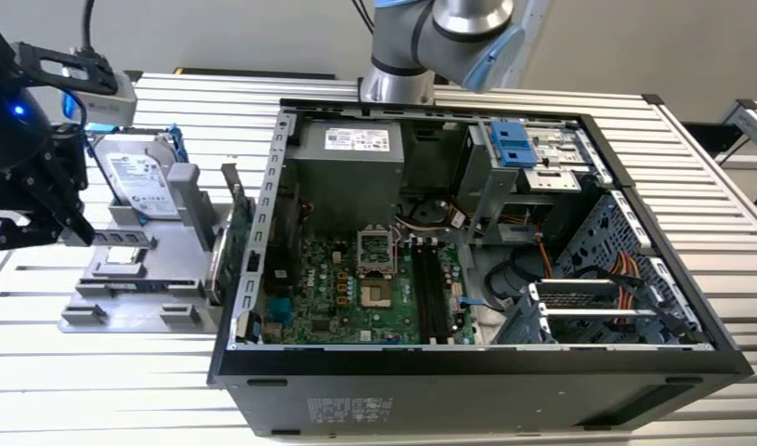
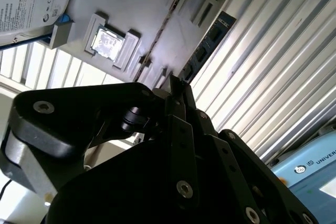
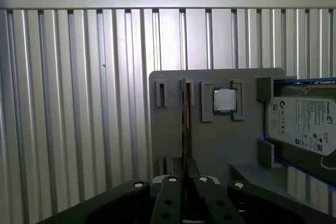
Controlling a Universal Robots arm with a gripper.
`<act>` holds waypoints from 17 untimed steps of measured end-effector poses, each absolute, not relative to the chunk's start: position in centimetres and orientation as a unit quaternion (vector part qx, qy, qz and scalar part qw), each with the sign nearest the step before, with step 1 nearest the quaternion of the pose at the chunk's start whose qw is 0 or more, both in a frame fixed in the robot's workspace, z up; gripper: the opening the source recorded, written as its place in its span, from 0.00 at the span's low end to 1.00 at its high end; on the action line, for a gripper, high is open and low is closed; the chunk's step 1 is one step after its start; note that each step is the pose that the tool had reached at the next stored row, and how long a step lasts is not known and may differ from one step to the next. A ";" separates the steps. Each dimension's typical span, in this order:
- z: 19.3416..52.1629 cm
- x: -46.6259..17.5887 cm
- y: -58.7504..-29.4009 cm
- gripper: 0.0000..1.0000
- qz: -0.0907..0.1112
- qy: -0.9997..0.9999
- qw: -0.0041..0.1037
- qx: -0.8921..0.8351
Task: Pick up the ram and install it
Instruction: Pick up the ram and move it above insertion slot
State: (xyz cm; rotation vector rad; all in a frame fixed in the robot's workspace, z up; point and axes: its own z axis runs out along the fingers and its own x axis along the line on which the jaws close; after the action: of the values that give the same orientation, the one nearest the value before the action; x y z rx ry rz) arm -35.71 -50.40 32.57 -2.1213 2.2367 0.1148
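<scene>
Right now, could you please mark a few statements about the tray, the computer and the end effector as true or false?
1. The memory stick stands on edge in a slot of the gray tray. True.
2. The processor chip sits inside the computer case. False: it lies in the tray, beside the stick.
3. The case lies open on the slatted table. True.
4. The end effector hangs over the case. False: in the first wrist view it is at the tray, in line with the stick.
</scene>
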 end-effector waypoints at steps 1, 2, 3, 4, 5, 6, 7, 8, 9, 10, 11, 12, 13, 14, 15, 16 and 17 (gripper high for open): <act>32.7 -35.7 -50.4 0.00 0.037 0.725 0.028 -0.687; 32.9 -35.7 -50.4 0.00 0.037 0.725 0.029 -0.687; 33.0 -35.7 -50.4 0.00 0.038 0.725 0.029 -0.687; 33.2 -35.7 -50.4 0.00 0.038 0.725 0.029 -0.687; 33.3 -35.7 -50.4 0.00 0.038 0.725 0.029 -0.687; 33.5 -35.7 -50.4 0.00 0.038 0.725 0.029 -0.687; 33.6 -35.7 -50.4 0.00 0.038 0.725 0.029 -0.687; 33.8 -35.7 -50.4 0.00 0.038 0.725 0.029 -0.687; 33.9 -35.7 -50.4 0.00 0.038 0.725 0.030 -0.687; 34.1 -35.7 -50.4 0.00 0.038 0.725 0.030 -0.687; 34.2 -35.7 -50.4 0.00 0.038 0.725 0.030 -0.687; 34.4 -35.7 -50.4 0.00 0.039 0.725 0.030 -0.687; 34.5 -35.7 -50.4 0.00 0.039 0.725 0.030 -0.687; 34.6 -35.7 -50.4 0.00 0.039 0.725 0.030 -0.687; 34.8 -35.7 -50.4 0.00 0.039 0.725 0.030 -0.687; 34.9 -35.7 -50.4 0.00 0.039 0.725 0.030 -0.687; 35.1 -35.7 -50.4 0.00 0.039 0.725 0.031 -0.687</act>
State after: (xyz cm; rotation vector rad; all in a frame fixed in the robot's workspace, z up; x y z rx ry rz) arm -35.74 -50.40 35.09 -2.1162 2.2353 0.1206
